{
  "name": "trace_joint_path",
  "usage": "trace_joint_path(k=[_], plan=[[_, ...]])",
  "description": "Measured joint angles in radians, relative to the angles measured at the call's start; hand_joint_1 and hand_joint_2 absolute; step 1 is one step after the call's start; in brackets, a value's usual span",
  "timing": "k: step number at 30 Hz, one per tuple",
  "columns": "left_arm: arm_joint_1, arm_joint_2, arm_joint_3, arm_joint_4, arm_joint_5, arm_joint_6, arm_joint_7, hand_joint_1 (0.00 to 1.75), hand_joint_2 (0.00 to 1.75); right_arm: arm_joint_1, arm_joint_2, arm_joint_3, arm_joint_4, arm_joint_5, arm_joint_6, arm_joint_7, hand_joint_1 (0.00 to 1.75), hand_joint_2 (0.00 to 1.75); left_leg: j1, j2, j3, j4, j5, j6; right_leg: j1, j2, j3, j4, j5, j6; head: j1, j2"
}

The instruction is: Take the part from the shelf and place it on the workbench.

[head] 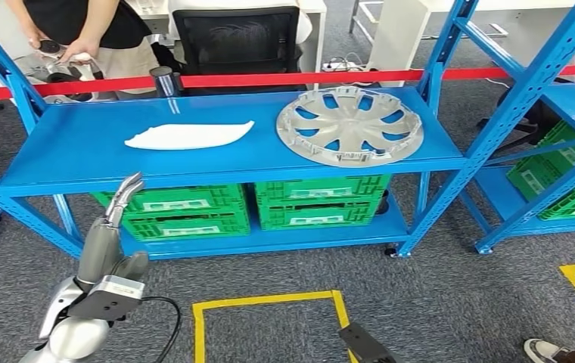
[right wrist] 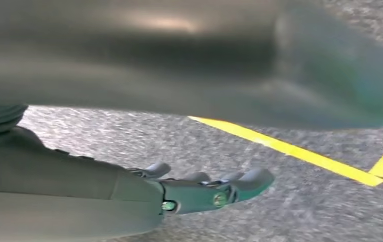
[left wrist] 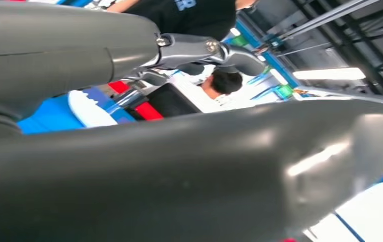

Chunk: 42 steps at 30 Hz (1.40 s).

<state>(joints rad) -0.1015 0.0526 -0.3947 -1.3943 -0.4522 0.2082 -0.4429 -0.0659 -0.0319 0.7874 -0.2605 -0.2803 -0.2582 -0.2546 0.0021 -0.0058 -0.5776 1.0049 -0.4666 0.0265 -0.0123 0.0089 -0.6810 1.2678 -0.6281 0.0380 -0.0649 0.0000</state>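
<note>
nearest, yellow floor tape (head: pixel 269 302) marks a square on the grey carpet. the right hand (right wrist: pixel 204 189) hangs low over the carpet beside the tape, fingers extended and holding nothing. the left hand (head: pixel 114 227) is raised in front of the blue metal shelf (head: pixel 80 162), fingers straight and close together, holding nothing. green plastic crates (head: pixel 247 208) fill the lower level. on the upper level lies the flat white elongated part (head: pixel 186 136), long axis running left to right, tapered tip toward the silver wheel cover (head: pixel 349 125) beside it. a red barrier tape (head: pixel 269 78) runs behind the shelf. beyond it stand a black office chair (head: pixel 235 41) and a person (head: pixel 88 30).
</note>
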Motion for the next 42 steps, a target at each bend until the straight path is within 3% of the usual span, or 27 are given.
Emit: trace_joint_path(k=[1,2,4,6,7,11,13,15,16,17,18,20,21,23,26,27,30,31,32,33,35,36,38,42], plan=[[0.002,0.000,0.000,0.000,0.000,-0.002,0.000,0.00,0.00,0.002,0.000,0.000,0.000,-0.001,-0.002,0.000,0.00,0.00,0.000,0.000,0.002,0.000,-0.002,0.000,0.000,0.000,-0.024,0.031,0.001,0.001,0.000,0.000],[0.004,-0.001,-0.001,0.000,0.000,-0.004,0.000,0.00,0.00,0.004,0.000,0.000,0.000,-0.001,-0.003,0.000,0.00,0.00,0.000,-0.001,0.005,0.001,-0.006,-0.001,-0.001,0.000,-0.028,0.023,0.023,0.002,0.000,0.000],[0.006,-0.003,-0.001,0.000,0.000,-0.008,0.001,0.00,0.00,0.006,0.000,0.000,0.000,-0.002,-0.006,-0.001,0.00,0.00,0.001,-0.002,0.013,0.005,-0.015,-0.006,-0.003,-0.002,0.018,-0.094,0.104,0.001,0.000,0.000],[0.007,-0.005,-0.002,0.000,0.001,-0.011,0.002,0.00,0.00,0.005,0.000,0.000,0.000,-0.005,-0.012,-0.004,0.00,0.00,-0.003,-0.003,0.019,0.012,-0.027,-0.017,-0.003,-0.004,0.068,-0.206,0.149,-0.005,0.000,0.000],[0.007,-0.005,-0.003,0.000,0.001,-0.013,0.003,0.00,0.00,0.007,0.000,0.000,-0.001,-0.009,-0.017,-0.008,0.00,0.00,-0.005,-0.004,0.019,0.014,-0.031,-0.022,-0.001,-0.004,0.079,-0.229,0.152,-0.011,0.000,0.000],[0.007,-0.006,-0.008,0.000,0.001,-0.016,0.003,0.00,0.00,0.012,0.000,-0.003,-0.003,-0.014,-0.033,-0.018,0.00,0.00,-0.002,-0.003,0.019,0.028,-0.047,-0.045,-0.001,-0.003,0.086,-0.238,0.146,-0.038,-0.001,0.000],[0.007,-0.006,-0.010,0.000,0.001,-0.016,0.008,0.00,0.00,0.013,0.000,-0.003,-0.003,-0.010,-0.032,-0.018,0.00,0.00,0.001,-0.001,-0.020,0.113,-0.091,-0.056,-0.003,-0.004,0.095,-0.241,0.144,-0.047,-0.003,0.000],[0.008,-0.006,-0.011,0.003,0.002,-0.016,0.014,0.00,0.00,0.014,0.000,-0.003,-0.003,-0.006,-0.029,-0.016,0.00,0.00,0.002,-0.001,-0.092,0.247,-0.144,-0.063,-0.003,-0.005,0.100,-0.241,0.139,-0.052,-0.004,0.000],[0.009,-0.006,-0.011,0.005,0.002,-0.016,0.017,0.00,0.00,0.015,-0.001,-0.003,-0.003,-0.004,-0.028,-0.015,0.00,0.00,0.003,-0.001,-0.118,0.289,-0.151,-0.064,-0.003,-0.005,0.103,-0.241,0.136,-0.052,-0.004,0.000],[0.009,-0.006,-0.012,0.006,0.002,-0.015,0.019,0.00,0.00,0.015,-0.001,-0.003,-0.003,-0.002,-0.028,-0.014,0.00,0.00,0.003,-0.001,-0.129,0.297,-0.138,-0.063,-0.003,-0.004,0.106,-0.241,0.133,-0.052,-0.004,0.000],[0.009,-0.007,-0.013,0.006,0.002,-0.015,0.020,0.00,0.00,0.015,-0.001,-0.003,-0.004,0.001,-0.028,-0.014,0.00,0.00,0.002,-0.001,-0.117,0.262,-0.105,-0.060,-0.003,-0.003,0.111,-0.241,0.130,-0.050,-0.004,0.000],[0.006,-0.009,-0.014,0.006,0.002,-0.014,0.021,0.00,0.00,0.015,-0.001,-0.003,-0.006,0.007,-0.031,-0.014,0.00,0.00,0.001,0.000,-0.060,0.129,-0.029,-0.051,-0.003,-0.002,0.123,-0.241,0.123,-0.046,-0.004,0.000],[0.004,-0.011,-0.015,0.006,0.002,-0.011,0.021,0.00,0.00,0.014,-0.001,-0.003,-0.007,0.010,-0.034,-0.015,0.00,0.00,-0.001,0.000,-0.033,0.070,-0.007,-0.046,-0.001,-0.001,0.126,-0.241,0.119,-0.042,-0.004,0.000],[0.000,-0.014,-0.015,0.006,0.001,-0.005,0.023,0.00,0.00,0.013,-0.001,-0.003,-0.009,0.015,-0.039,-0.015,0.00,0.00,-0.005,0.000,-0.012,0.021,-0.001,-0.037,0.000,-0.001,0.127,-0.243,0.116,-0.030,-0.003,0.000],[-0.004,-0.017,-0.015,0.006,-0.002,0.008,0.024,0.00,0.00,0.011,-0.004,-0.003,-0.015,0.024,-0.046,-0.010,0.00,0.00,-0.003,-0.002,-0.006,0.009,0.001,-0.019,0.000,-0.003,0.129,-0.240,0.110,-0.012,-0.002,0.000],[-0.006,-0.019,-0.015,0.006,-0.003,0.010,0.024,0.00,0.00,0.009,-0.005,-0.003,-0.018,0.027,-0.047,-0.007,0.00,0.00,-0.001,-0.001,-0.002,0.004,0.003,-0.013,0.000,-0.003,0.118,-0.216,0.096,-0.007,-0.002,0.000],[-0.010,-0.024,-0.015,0.009,-0.004,0.013,0.024,0.00,0.00,0.007,-0.011,-0.003,-0.020,0.032,-0.047,0.003,0.00,0.00,0.000,0.001,0.003,0.000,-0.001,0.000,0.000,-0.004,0.022,-0.039,0.018,0.003,-0.001,0.000],[-0.010,-0.025,-0.015,0.011,-0.005,0.013,0.024,0.00,0.00,0.009,-0.013,-0.003,-0.020,0.032,-0.047,0.004,0.00,0.00,-0.001,0.001,0.004,0.001,-0.003,0.001,0.000,-0.004,-0.010,0.012,0.006,0.005,0.000,0.000],[-0.010,-0.025,-0.015,0.014,-0.005,0.013,0.024,0.00,0.00,0.010,-0.016,-0.003,-0.020,0.033,-0.047,0.005,0.00,0.00,-0.001,0.001,0.005,0.001,-0.005,0.002,-0.001,-0.004,-0.027,0.032,0.012,0.006,0.000,0.000],[-0.010,-0.026,-0.015,0.017,-0.005,0.012,0.024,0.00,0.00,0.011,-0.017,-0.003,-0.020,0.033,-0.047,0.005,0.00,0.00,-0.001,0.000,0.008,0.002,-0.007,0.001,-0.001,-0.004,-0.023,0.009,0.040,0.006,0.000,0.000],[-0.010,-0.028,-0.015,0.022,-0.007,0.012,0.022,0.00,0.00,0.009,-0.020,-0.003,-0.020,0.035,-0.046,0.008,0.00,0.00,-0.001,-0.001,0.015,0.006,-0.016,-0.005,-0.003,-0.005,0.033,-0.121,0.116,0.004,0.000,0.000],[-0.011,-0.029,-0.015,0.025,-0.007,0.011,0.020,0.00,0.00,0.008,-0.020,-0.003,-0.020,0.035,-0.044,0.011,0.00,0.00,-0.002,-0.002,0.018,0.010,-0.021,-0.011,-0.002,-0.005,0.062,-0.183,0.140,0.000,0.000,0.000],[-0.014,-0.030,-0.015,0.031,-0.010,0.010,0.014,0.00,0.00,0.005,-0.018,-0.003,-0.021,0.036,-0.038,0.018,0.00,0.00,-0.006,-0.002,0.019,0.013,-0.029,-0.022,0.000,-0.004,0.086,-0.235,0.149,-0.013,0.000,0.000],[-0.026,-0.029,-0.015,0.045,-0.013,0.010,0.008,0.00,0.00,-0.002,-0.010,-0.003,-0.025,0.039,-0.022,0.025,0.00,0.00,-0.004,-0.001,0.016,0.034,-0.048,-0.046,-0.002,-0.004,0.095,-0.242,0.147,-0.040,-0.001,0.000]])
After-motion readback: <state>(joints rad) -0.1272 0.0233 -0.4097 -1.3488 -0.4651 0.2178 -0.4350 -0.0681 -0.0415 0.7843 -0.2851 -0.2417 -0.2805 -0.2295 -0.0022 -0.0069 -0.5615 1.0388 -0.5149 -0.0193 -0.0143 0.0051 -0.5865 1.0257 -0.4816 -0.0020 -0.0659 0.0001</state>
